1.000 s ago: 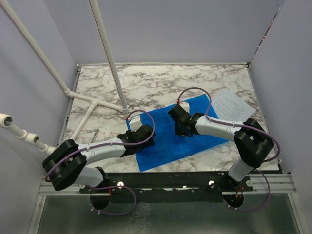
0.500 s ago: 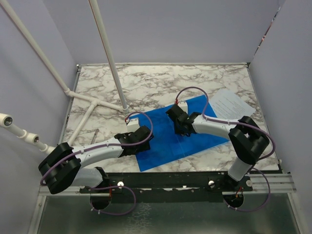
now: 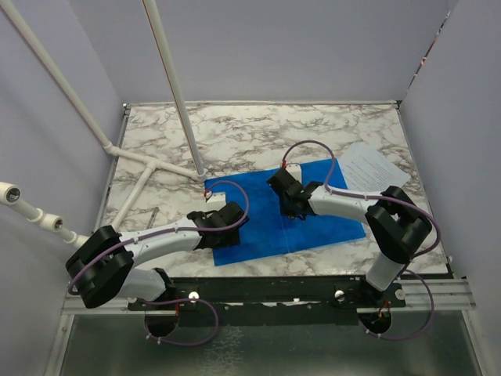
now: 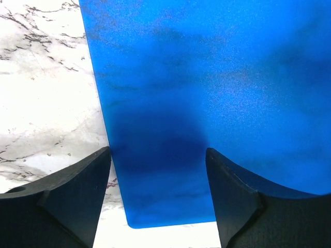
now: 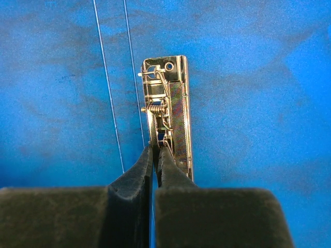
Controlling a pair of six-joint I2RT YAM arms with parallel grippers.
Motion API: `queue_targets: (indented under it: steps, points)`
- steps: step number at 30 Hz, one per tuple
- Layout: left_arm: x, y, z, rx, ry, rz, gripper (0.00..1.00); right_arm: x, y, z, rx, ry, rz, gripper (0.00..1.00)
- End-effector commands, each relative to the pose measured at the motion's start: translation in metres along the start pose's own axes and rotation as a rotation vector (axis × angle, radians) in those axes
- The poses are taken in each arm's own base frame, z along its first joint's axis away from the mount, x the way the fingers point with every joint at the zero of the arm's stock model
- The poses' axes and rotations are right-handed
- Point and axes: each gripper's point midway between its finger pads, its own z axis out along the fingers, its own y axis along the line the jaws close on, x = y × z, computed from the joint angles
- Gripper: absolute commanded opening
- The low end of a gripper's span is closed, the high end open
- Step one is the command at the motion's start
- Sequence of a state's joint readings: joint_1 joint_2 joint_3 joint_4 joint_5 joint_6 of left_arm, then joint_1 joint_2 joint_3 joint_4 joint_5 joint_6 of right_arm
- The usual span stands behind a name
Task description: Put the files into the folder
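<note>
We judge the clip step is in hand. Our right gripper (image 5: 154,150), pressed together, meets the shiny metal clip (image 5: 168,98) of the flat glossy blue plastic folder (image 3: 266,231). Our left gripper (image 4: 158,155) is spread over its corner. The white printed paper sheets (image 3: 374,168), well right of the right gripper, need fetching next.

Top view: soft, even light from overhead, bright and without hard glare. The marble table (image 3: 235,133) reads clearly, and the left arm (image 3: 156,239) and right arm (image 3: 344,202) drop only faint, blurred shadows on the folder (image 3: 266,235). The files (image 3: 374,168) are nearly washed out, their print too small to read.

Left wrist: the folder's blue is grainy. A dark shadow pools between the left fingers (image 4: 72,201), which are almost black and soft in focus.

Right wrist: the clip (image 5: 168,103) is sharp and throws small glints. The blue around it is mottled and noisy, and the right fingers (image 5: 132,186) are dark and blurred toward the bottom edge
</note>
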State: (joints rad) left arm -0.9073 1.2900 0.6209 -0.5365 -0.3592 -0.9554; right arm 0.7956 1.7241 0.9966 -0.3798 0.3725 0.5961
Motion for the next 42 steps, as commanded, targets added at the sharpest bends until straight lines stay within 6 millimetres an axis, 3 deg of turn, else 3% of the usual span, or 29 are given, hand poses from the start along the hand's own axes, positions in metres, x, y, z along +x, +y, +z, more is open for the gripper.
queue_targets:
  steps: [1,14,25,32,42]
  points:
    - [0.002,-0.006,-0.002,-0.002,0.039,0.056,0.75,0.027,0.006,-0.002,-0.040,0.072,0.026,0.00]
    - [-0.017,-0.025,-0.007,0.008,0.022,0.106,0.76,0.057,0.021,-0.030,-0.093,0.092,-0.017,0.00]
    - [-0.050,-0.035,-0.039,0.030,-0.044,0.136,0.82,0.069,0.014,-0.028,-0.078,0.107,-0.034,0.00]
    - [-0.058,-0.026,-0.053,0.003,-0.070,0.153,0.85,0.064,0.015,-0.032,-0.098,0.087,-0.076,0.00]
    - [-0.078,-0.010,-0.091,-0.005,-0.135,0.152,0.89,0.059,0.028,-0.042,-0.207,0.062,-0.139,0.00]
